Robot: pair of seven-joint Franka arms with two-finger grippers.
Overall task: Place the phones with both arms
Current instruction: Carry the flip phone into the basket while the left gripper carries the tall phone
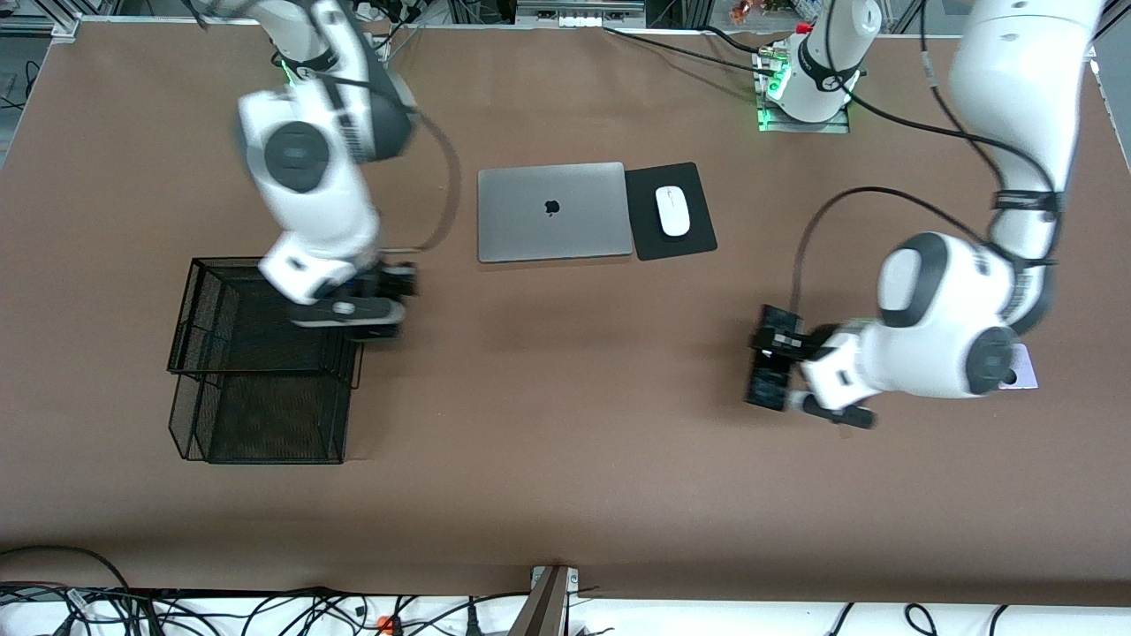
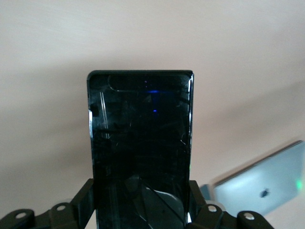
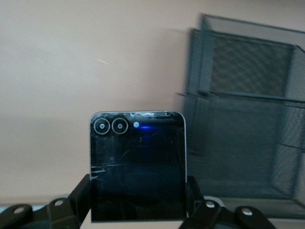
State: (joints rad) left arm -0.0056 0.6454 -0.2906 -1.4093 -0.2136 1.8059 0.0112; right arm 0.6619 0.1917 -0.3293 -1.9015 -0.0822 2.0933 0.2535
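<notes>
My left gripper (image 1: 782, 353) (image 2: 141, 206) is shut on the long slim black phone (image 1: 765, 385) (image 2: 141, 138), gripping its sides above bare table toward the left arm's end. My right gripper (image 1: 375, 307) (image 3: 138, 202) is shut on a small squarish black phone (image 3: 137, 167) with two camera rings and a blue dot, beside the black mesh tray (image 1: 190, 309) (image 3: 248, 119). In the front view that phone is hidden by the hand. The lavender-white phone (image 1: 1025, 367) lies on the table, mostly hidden under the left arm.
The silver laptop (image 1: 552, 212) (image 2: 267, 186) lies closed at mid-table, farther from the front camera. The white mouse (image 1: 673, 210) sits on a black pad (image 1: 698, 237) beside it. The mesh tray has two tiers, toward the right arm's end.
</notes>
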